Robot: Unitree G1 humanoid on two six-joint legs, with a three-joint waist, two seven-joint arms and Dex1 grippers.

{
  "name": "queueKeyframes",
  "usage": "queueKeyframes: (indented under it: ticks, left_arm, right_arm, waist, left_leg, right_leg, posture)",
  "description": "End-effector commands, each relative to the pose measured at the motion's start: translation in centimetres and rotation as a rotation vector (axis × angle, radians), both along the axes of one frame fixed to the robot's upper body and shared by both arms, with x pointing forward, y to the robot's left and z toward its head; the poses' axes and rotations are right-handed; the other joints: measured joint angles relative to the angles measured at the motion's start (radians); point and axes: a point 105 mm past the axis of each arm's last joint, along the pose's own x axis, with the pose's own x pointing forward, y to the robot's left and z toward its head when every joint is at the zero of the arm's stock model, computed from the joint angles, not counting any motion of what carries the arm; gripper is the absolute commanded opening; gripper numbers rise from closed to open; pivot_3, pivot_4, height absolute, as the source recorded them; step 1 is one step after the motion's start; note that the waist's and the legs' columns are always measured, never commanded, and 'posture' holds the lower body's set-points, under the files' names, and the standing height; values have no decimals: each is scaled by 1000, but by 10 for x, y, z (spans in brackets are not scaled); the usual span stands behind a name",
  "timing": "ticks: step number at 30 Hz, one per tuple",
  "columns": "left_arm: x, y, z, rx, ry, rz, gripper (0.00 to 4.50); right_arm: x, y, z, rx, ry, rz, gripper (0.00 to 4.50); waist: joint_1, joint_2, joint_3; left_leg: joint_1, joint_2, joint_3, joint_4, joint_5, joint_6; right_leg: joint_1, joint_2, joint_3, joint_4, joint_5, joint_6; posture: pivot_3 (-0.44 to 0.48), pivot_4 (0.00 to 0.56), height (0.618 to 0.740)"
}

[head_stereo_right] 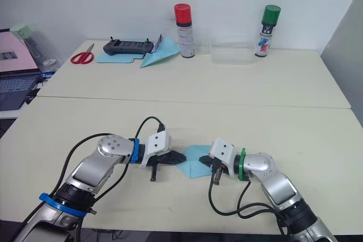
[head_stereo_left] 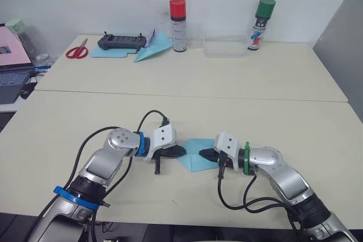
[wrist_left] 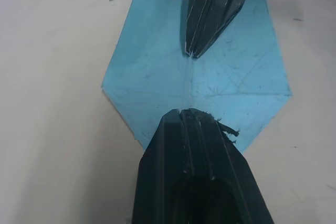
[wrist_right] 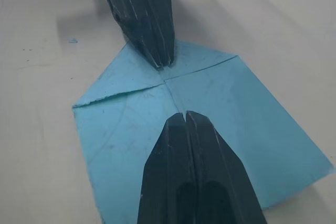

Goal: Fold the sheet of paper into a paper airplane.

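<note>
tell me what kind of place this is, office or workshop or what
Probably a lab or office workroom: plain pale tables against a white wall, an open laptop, a black controller, scissors and two spray cans at the back.

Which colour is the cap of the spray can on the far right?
Green; the spray can shows best in the right eye view.

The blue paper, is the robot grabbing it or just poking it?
Just poking. Both shut grippers, left gripper and right gripper, press on the sheet of paper near its middle.

Red scissors (head_stereo_left: 76,51), a black controller (head_stereo_left: 121,41) and two spray cans (head_stereo_left: 178,25) line the far table (head_stereo_left: 227,77).
</note>
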Motion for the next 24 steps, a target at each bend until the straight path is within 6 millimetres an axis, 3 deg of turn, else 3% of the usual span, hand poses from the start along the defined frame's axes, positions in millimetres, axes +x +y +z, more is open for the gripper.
queueKeyframes:
  ticks: [1, 11, 16, 21, 24]
  left_arm:
    - [1, 25, -14, 42, 89, 125, 0]
    - [-12, 44, -17, 52, 153, 200, 0]
    - [-26, 66, -19, 92, 166, 239, 0]
    - [-23, 68, 3, 17, 80, 231, 0]
    - [-24, 64, 23, -39, 20, 198, 0]
  right_arm:
    - [1, -13, -12, -61, 23, -38, 21]
    - [7, -14, -12, -64, 14, -47, 21]
    - [8, -14, -14, -65, 16, -41, 21]
    - [8, -11, -9, -24, 30, -47, 21]
    - [2, -4, 15, 101, 31, -2, 21]
  waist:
    - [-1, 0, 0]
    - [-10, 0, 0]
    - [-15, 0, 0]
    - [-14, 0, 0]
    - [-14, 0, 2]
  left_leg:
    - [0, 0, 0, 0, 0, 0]
    - [1, 0, 0, 0, 0, 0]
    - [3, 1, 1, -1, 0, 0]
    - [4, 1, 1, -2, 0, 0]
    - [3, 1, 1, -2, 0, 0]
  right_leg:
    - [0, 0, 0, 0, 0, 0]
    - [1, 0, 0, 0, 0, 0]
    - [1, 0, 1, 0, -1, -1]
    - [1, -1, 1, 0, -4, -7]
    - [1, -1, 1, 0, -4, -7]
  posture:
    - [0, 150, 740]
    - [0, 150, 740]
    - [0, 150, 740]
    - [0, 150, 740]
    - [0, 150, 740]
